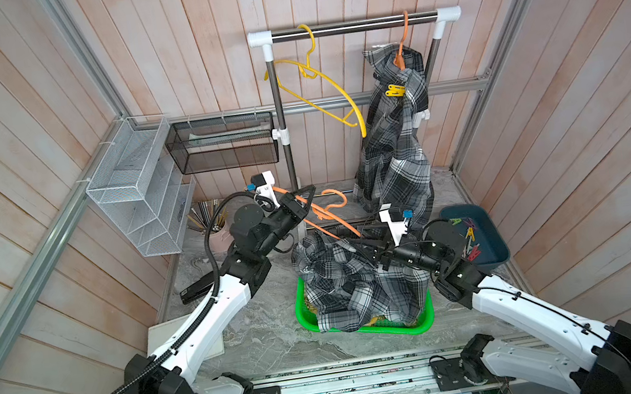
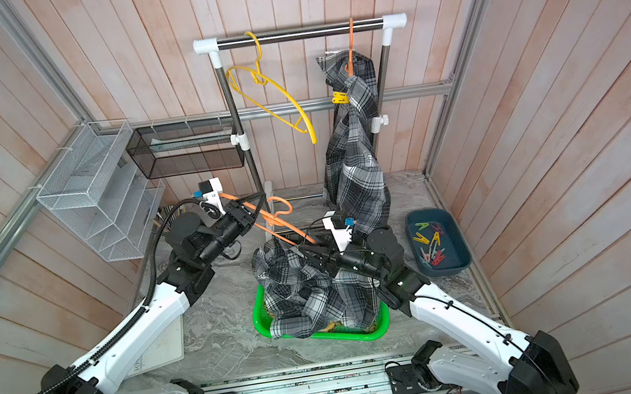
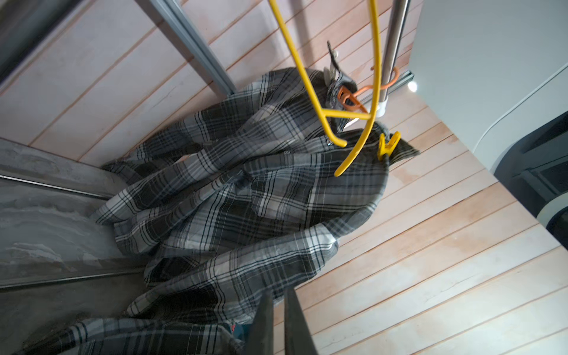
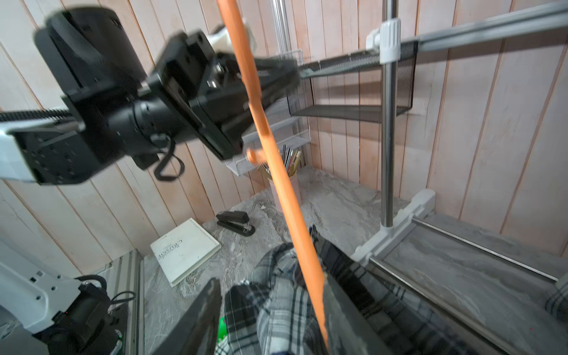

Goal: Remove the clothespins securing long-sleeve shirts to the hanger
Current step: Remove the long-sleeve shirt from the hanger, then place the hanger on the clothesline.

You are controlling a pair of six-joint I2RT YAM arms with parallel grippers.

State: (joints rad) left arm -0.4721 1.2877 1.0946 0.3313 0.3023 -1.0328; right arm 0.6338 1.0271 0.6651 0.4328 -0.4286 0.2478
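Grey plaid shirt (image 3: 246,190) hung on orange hanger (image 3: 347,98); yellow clothespin (image 3: 388,147) clipped at shoulder; bare yellow hanger (image 3: 310,89) seen in front; hand (image 3: 278,307) fingers held nearly together.

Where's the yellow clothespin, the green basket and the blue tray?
yellow clothespin (image 1: 395,90), in a top view, its middle.
green basket (image 1: 304,315), in a top view, its rim.
blue tray (image 1: 493,241), in a top view, bare floor.

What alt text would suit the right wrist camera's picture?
An orange hanger slants across the frame, clamped farther off by the left claw. Nearest the camera, the right claw stands open around it, over a grey plaid shirt.
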